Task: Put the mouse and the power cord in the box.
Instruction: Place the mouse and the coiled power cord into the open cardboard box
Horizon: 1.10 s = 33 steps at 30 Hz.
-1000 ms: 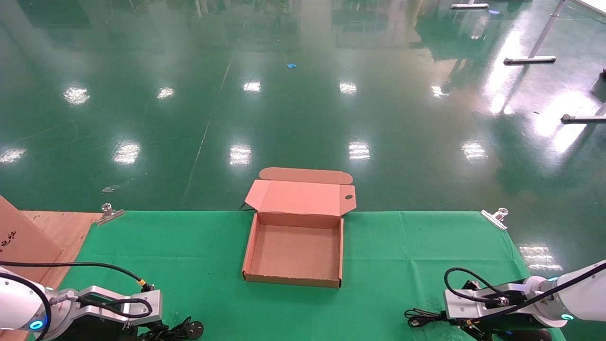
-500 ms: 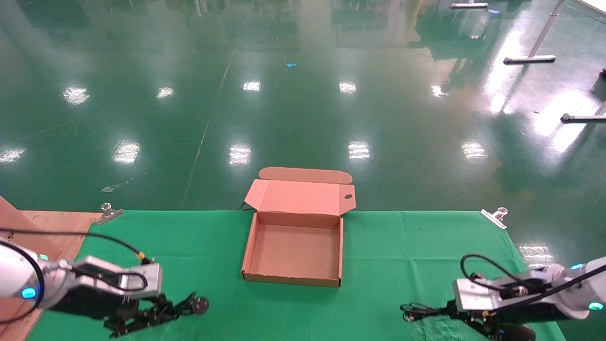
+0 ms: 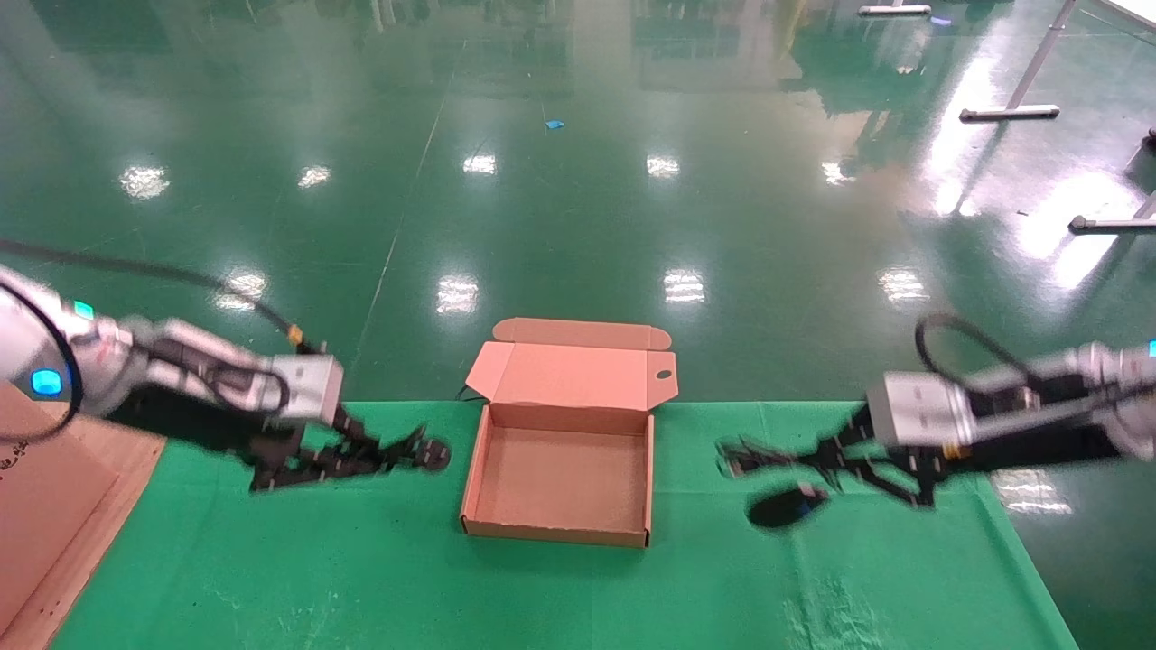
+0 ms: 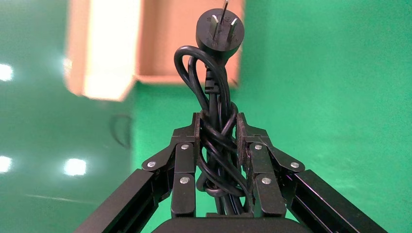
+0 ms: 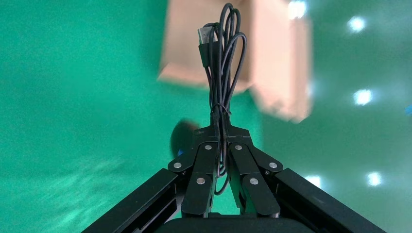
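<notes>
My left gripper (image 3: 361, 456) is up in the air over the green surface (image 3: 361, 560), to the left of the box (image 3: 562, 483). Its jaws are squeezed tight on the power cord (image 4: 216, 141). In my left wrist view the thick black loops sit between my two fingers (image 4: 184, 165), and the round plug (image 4: 218, 30) with its metal pins sticks out past them, toward the box. In my head view the plug end is just beside the box's left wall but does not touch it. My right gripper (image 3: 849, 456) is up in the air too, to the right of the box. Its jaws are clamped on the thin folded cable (image 5: 221, 63) of the mouse (image 3: 784, 507). The cable loops stick out ahead of my fingers (image 5: 204, 170) toward the box. The mouse is a small dark oval that hangs below and a little nearer than that gripper, over the green cloth, well apart from the box. I cannot tell if it touches the cloth. The box lies open in the middle of the surface, at its far edge. Its lid (image 3: 573, 375) leans back on the far side, with a small oval hole near its right corner. The inside of the box is bare brown card. A brown board (image 3: 54, 506) lies at the left edge of the surface. A metal clip (image 3: 944, 413) holds the cloth at the far right corner.
</notes>
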{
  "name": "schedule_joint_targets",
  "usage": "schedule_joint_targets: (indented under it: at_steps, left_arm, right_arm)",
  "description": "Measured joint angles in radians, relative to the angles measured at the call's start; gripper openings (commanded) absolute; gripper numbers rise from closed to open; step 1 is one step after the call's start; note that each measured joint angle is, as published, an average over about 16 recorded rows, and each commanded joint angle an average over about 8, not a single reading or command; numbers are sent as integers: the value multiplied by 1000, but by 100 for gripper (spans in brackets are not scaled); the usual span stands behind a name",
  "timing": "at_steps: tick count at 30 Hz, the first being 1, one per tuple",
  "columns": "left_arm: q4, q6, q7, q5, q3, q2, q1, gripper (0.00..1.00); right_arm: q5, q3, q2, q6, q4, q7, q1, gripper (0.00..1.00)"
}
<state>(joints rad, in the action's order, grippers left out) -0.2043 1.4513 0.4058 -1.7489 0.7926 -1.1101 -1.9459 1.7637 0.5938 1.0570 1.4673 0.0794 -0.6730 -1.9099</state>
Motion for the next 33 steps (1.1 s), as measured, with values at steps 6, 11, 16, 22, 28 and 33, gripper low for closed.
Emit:
schedule_joint_targets:
  at_steps: [6,11,16,22,28,33]
  left_arm:
    - [-53,8,-9,12,-9,-63,-79,0]
    - [-64,-6,3,16,-12,-121,-123,0]
    - [-41,-24,32,12,-8,-167,-139,0]
    - [10,-83,67,-7,4,-199,-118,0]
    - [33,-238,69,-28,21,-227,-36,0]
    - [-19,-412,9,-25,36,-247,64,0]
  right_arm:
    - [-15,-11,80,-18,25,56,-67,0]
    - [-16,-12,156,-64,28,98,-96,0]
    - [-12,-10,209,-105,15,118,-105,0]
    - [-8,-7,236,-128,-9,116,-102,0]
    - [-9,-7,241,-141,-30,103,-92,0]
    - [-11,-9,239,-148,-43,92,-85,0]
